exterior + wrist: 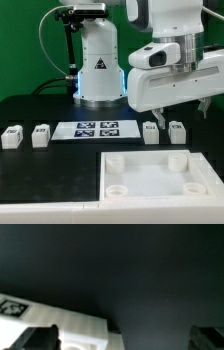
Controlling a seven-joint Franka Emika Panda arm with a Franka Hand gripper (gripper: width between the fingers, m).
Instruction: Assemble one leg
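Four small white legs with marker tags stand in a row on the black table. Two are at the exterior view's left [12,137] [40,134]. Two are at its right [151,132] [177,130]. My gripper [181,112] hangs open and empty just above the two right legs, touching neither. In the wrist view my gripper [125,331] is open with dark fingers [40,339] at both sides. A white tagged part [60,322], apparently a corner of the large white panel, lies beside one finger, not between the jaws.
The large white square panel [140,162] with round corner sockets lies at the front. The marker board [97,128] lies in the middle between the leg pairs. The robot base [98,65] stands behind it.
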